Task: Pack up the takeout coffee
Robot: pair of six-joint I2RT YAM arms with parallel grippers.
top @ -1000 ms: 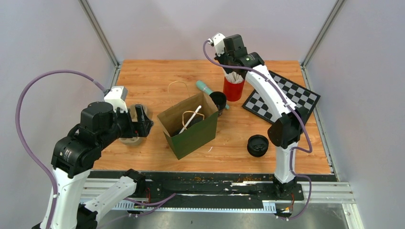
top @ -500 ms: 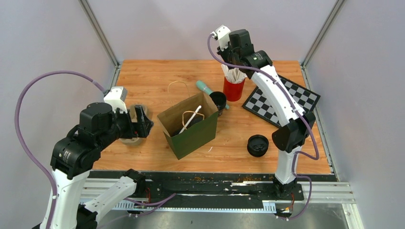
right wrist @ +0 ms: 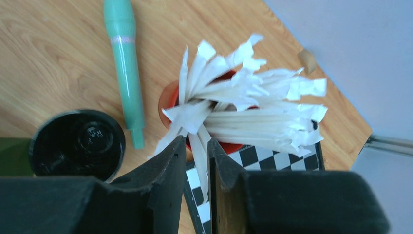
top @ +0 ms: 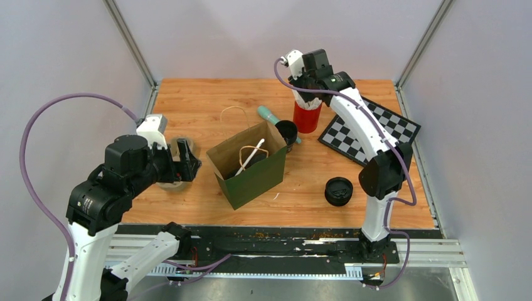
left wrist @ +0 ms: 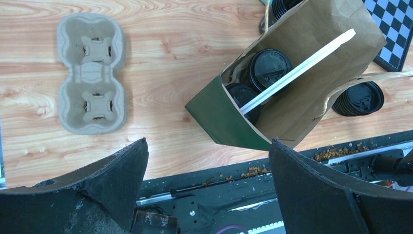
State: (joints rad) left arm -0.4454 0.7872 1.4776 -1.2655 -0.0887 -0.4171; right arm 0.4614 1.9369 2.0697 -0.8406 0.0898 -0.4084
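Observation:
A green paper bag [top: 248, 166] stands open mid-table; the left wrist view shows two black-lidded coffee cups [left wrist: 270, 68] and a wrapped straw [left wrist: 297, 70] inside it. At the back, a red cup [top: 307, 116] is full of white wrapped straws [right wrist: 253, 107]. My right gripper [top: 306, 93] hangs just over them. Its jaws are a narrow gap apart [right wrist: 196, 141], and one straw stands loosely between them, leaning on the right finger. My left gripper [top: 188, 160] is wide open [left wrist: 208, 146] and holds nothing. It hovers left of the bag.
A pulp cup carrier [left wrist: 91, 80] lies left of the bag. A teal marker [right wrist: 124, 63] and an open black cup [right wrist: 78, 144] sit between bag and red cup. A stack of black lids [top: 339, 191] rests front right, a chessboard [top: 376, 125] back right.
My right gripper rose above the red cup, then came back down onto the straws, and its jaws parted slightly. The left arm has not moved.

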